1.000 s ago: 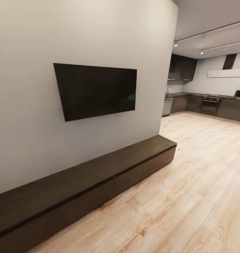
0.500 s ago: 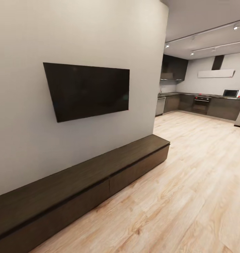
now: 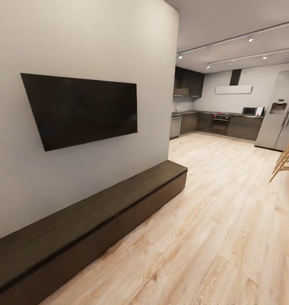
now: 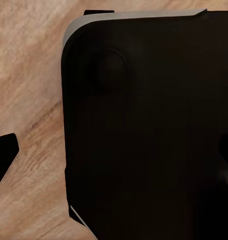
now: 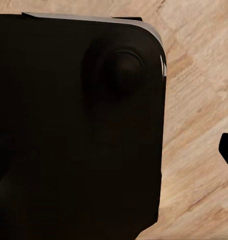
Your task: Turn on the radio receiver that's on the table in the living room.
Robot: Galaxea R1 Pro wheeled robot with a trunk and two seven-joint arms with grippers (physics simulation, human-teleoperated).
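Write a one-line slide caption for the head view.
Wall-mounted television above a long dark bench, light wood floor leading to a dark kitchen.

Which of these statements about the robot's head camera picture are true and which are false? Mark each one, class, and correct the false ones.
1. A dark flat screen hangs on the grey wall. True.
2. A long dark wooden bench runs along the foot of that wall. True.
3. The floor is covered in grey carpet. False: it is light wood planking.
4. A kitchen with dark cabinets lies at the far end. True.
5. A red radio stands on the bench. False: the bench top is bare.
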